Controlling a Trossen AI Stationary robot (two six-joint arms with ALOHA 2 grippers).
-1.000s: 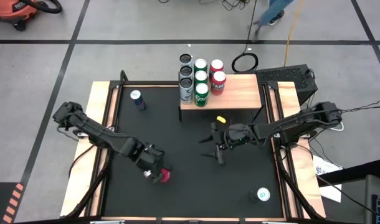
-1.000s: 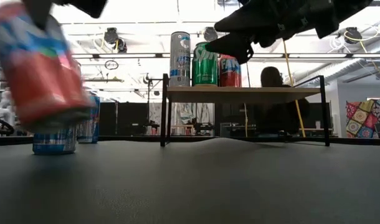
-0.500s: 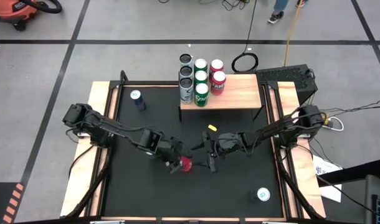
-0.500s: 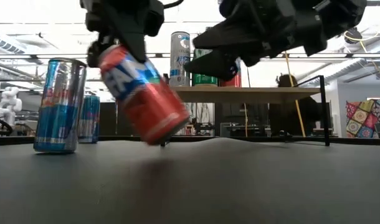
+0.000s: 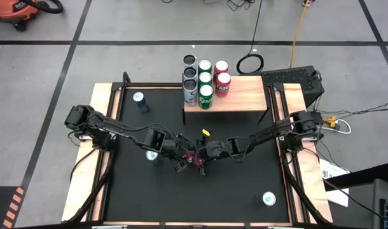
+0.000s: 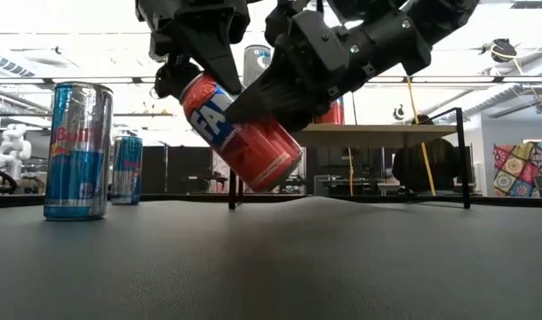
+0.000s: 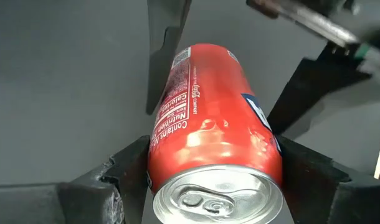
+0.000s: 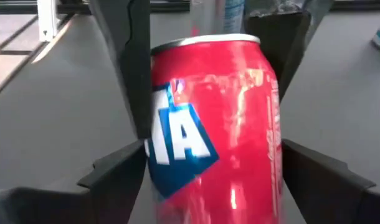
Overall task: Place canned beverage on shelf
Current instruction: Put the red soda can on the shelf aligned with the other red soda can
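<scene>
I'm seeing both grippers meeting mid-tabletop (image 5: 245, 184) around the tilted can (image 5: 193, 157), which is hanging in front of the shelf (image 5: 242, 95); eight cans (image 5: 205, 81) are standing on the shelf's left end.

Both arms reach inward and meet near the table's middle, raised off its surface; the left gripper (image 5: 181, 160) has its fingers (image 7: 124, 168) clamped on a tilted red can (image 6: 243, 132); the right gripper (image 5: 203, 159) straddles that can, jaws spread wide.

Robotics lab — taped floor (image 5: 73, 44); shop vacuum (image 5: 19, 9); cables (image 5: 250, 62).
</scene>
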